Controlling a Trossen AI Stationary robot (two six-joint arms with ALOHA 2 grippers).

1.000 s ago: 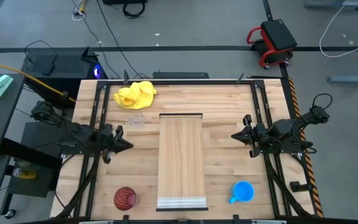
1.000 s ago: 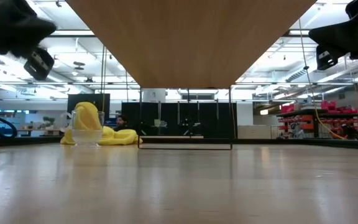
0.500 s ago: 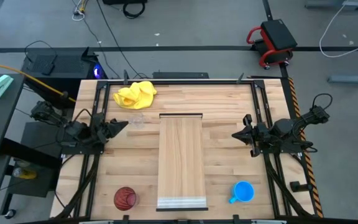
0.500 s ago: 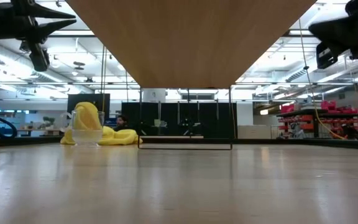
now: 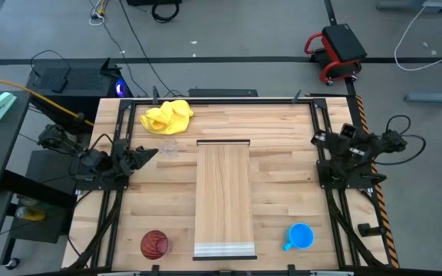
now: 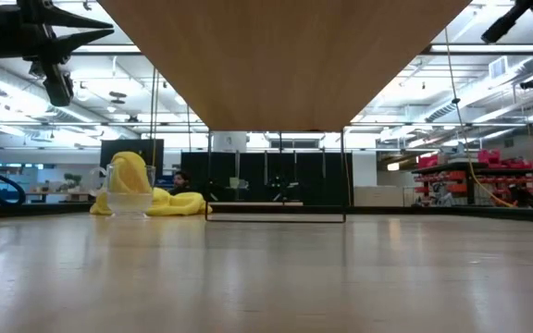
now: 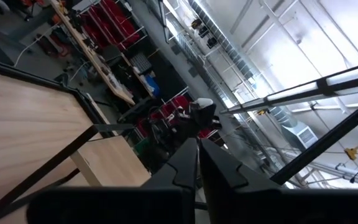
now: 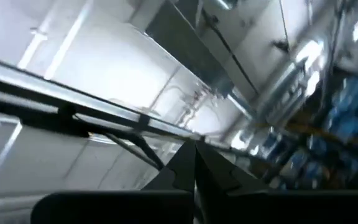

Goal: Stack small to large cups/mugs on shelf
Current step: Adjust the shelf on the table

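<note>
Left gripper (image 5: pixel 153 152) closed, empty, near clear cup (image 5: pixel 167 148), left of shelf (image 5: pixel 223 195). Right gripper (image 5: pixel 318 139) closed, empty, right of shelf. Red cup (image 5: pixel 154 244) left of shelf's lipped end, blue mug (image 5: pixel 300 236) right of it.

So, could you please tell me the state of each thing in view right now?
Clear cup: upright on the table, beside the yellow cloth.
Blue mug: upright, on the table.
Red cup: on the table.
Shelf: bare.
Left pincer: shut, empty.
Right pincer: shut, empty.
</note>
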